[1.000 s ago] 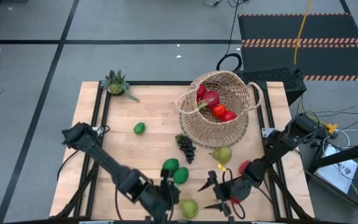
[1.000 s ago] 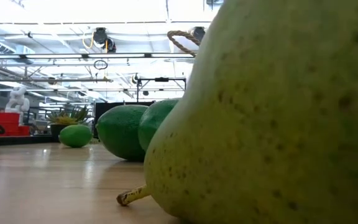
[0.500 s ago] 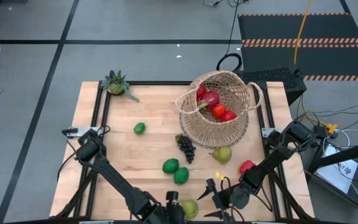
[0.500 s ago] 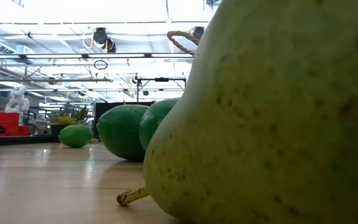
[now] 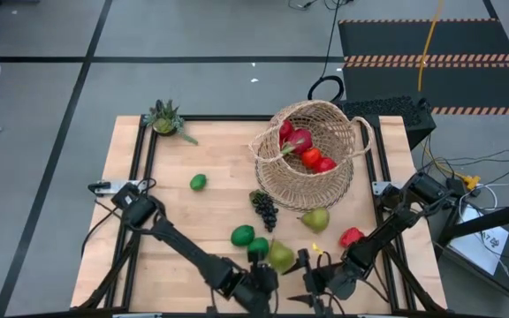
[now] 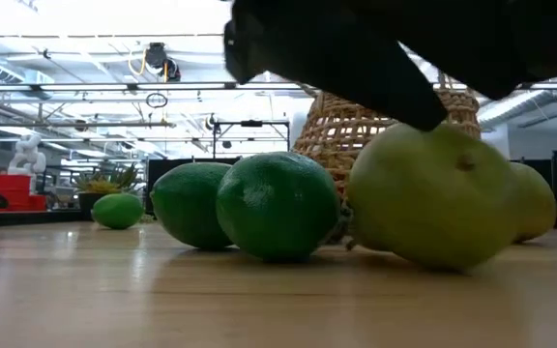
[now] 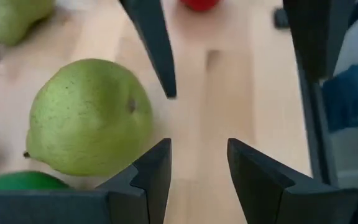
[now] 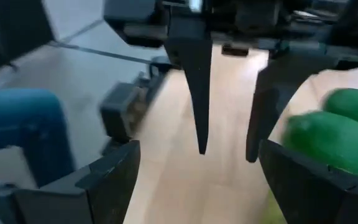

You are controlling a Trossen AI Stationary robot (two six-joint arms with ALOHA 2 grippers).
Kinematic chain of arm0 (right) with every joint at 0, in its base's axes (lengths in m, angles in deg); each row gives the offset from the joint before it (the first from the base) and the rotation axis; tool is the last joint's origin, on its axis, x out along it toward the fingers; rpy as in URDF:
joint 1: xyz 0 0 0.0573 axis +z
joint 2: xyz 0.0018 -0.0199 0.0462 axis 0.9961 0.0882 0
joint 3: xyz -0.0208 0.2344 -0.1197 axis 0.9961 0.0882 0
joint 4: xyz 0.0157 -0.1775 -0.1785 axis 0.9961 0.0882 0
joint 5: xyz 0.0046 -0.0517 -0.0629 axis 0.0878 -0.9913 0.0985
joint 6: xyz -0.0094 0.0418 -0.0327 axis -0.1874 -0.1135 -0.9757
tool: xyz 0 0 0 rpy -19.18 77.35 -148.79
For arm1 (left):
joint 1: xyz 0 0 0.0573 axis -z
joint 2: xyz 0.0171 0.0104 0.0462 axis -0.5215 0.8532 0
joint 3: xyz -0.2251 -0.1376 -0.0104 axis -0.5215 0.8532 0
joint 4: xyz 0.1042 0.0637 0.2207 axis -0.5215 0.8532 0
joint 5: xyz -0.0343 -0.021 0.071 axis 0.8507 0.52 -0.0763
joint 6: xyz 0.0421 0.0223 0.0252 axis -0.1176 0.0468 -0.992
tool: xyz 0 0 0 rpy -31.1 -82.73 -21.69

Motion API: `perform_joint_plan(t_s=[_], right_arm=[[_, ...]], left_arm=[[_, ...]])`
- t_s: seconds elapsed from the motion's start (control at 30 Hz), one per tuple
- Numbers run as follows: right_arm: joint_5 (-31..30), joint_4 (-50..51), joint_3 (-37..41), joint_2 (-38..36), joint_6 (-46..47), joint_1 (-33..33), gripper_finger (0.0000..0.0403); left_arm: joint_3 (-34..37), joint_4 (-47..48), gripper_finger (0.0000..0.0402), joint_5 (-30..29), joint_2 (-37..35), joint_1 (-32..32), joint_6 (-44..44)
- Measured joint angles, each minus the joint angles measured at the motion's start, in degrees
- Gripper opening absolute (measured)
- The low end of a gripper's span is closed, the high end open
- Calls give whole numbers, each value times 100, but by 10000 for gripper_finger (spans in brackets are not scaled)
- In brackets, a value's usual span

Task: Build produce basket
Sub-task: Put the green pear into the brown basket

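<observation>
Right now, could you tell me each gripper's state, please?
Left gripper: open, empty, beside the pear.
Right gripper: open, empty.

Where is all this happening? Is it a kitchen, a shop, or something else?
Most likely a robotics lab or workshop. A wooden table stands on a grey floor marked with tape lines, cables trail across it, and the low view shows ceiling rails and equipment, not kitchen fittings.

The pear (image 5: 280,256) at the table's (image 5: 219,159) 6 o'clock edge now lies farther in, just beside the two limes (image 5: 249,242). The left gripper (image 5: 262,281) shifts toward 3 o'clock, facing the right gripper (image 5: 309,281), which sits nearer the 6 o'clock edge.
</observation>
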Motion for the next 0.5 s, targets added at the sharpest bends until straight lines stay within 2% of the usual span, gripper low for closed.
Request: perform_joint_plan(t_s=[0.1,0.27,0.4,0.5], right_arm=[[-614,292,0,-29,7,20,322],[-1519,1374,2,-370,393,3,322],[-1503,2051,2,-705,513,14,322],[-1223,2439,2,-961,543,84,322]], left_arm=[[0,5,156,-3,-11,-123,-175],[0,67,156,39,-122,-227,-428],[0,172,156,131,-299,-257,-476],[-2,176,156,82,-501,-257,-662]])
